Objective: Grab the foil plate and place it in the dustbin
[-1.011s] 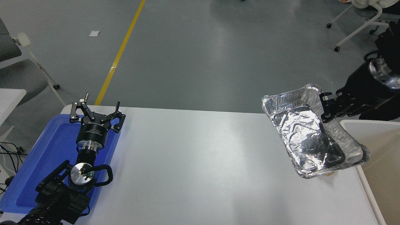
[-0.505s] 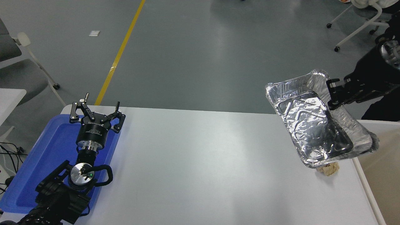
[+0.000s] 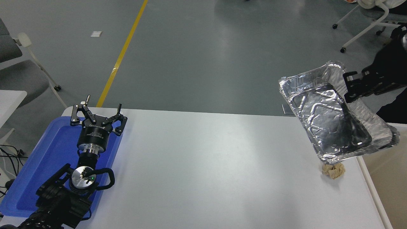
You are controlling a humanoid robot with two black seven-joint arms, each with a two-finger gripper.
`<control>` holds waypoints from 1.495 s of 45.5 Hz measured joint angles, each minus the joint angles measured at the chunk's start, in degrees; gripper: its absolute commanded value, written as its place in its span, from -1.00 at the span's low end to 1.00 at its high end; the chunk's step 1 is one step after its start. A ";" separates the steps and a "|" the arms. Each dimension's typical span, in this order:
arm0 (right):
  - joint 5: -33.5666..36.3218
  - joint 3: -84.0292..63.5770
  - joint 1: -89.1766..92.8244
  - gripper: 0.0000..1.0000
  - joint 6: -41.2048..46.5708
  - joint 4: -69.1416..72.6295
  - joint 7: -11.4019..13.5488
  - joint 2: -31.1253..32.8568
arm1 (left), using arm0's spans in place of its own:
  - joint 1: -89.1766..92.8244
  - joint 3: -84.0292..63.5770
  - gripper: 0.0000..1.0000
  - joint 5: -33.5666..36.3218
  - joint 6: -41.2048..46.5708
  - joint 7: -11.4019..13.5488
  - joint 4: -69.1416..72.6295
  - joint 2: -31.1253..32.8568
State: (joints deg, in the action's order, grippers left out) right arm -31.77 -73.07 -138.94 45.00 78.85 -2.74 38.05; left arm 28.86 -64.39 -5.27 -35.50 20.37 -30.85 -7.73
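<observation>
The foil plate point(image 3: 330, 117) is a shiny silver crinkled tray held tilted in the air above the table's right edge. My right gripper point(image 3: 348, 90) comes in from the right edge and is shut on the plate's far right rim. The dustbin point(image 3: 386, 171) shows only as a strip of off-white rim and beige inner wall at the lower right, just right of the table; the plate's lower right corner hangs over its near edge. My left gripper point(image 3: 97, 111) is parked open over the blue tray at the lower left.
A small crumpled tan paper ball point(image 3: 333, 170) lies on the white table point(image 3: 206, 171) just under the plate's lower corner. A flat blue tray point(image 3: 47, 159) lies at the table's left. Chairs stand on the grey floor at far left and top right.
My right gripper has lifted the foil plate up and to the right, toward the dustbin. The tan paper ball, partly hidden under the plate before, now shows more clearly on the table. The left arm has not moved.
</observation>
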 measured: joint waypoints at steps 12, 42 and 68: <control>-12.63 2.70 6.21 -1.00 0.01 -7.04 -0.13 10.37 | 0.01 -0.02 1.00 0.00 0.00 0.07 0.00 0.00; -27.72 24.92 51.44 -1.00 -17.23 -31.25 -0.50 19.63 | 0.01 -0.04 1.00 0.00 -0.02 0.06 0.00 0.01; -27.66 27.01 78.04 -1.00 -34.61 -51.96 -1.00 7.95 | 0.06 -0.04 1.00 -0.01 -0.01 0.01 0.00 0.00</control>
State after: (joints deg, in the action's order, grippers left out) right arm -59.43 -46.06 -60.90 10.39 26.90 -3.75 46.00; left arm 28.92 -64.42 -5.27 -35.51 20.38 -30.85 -7.73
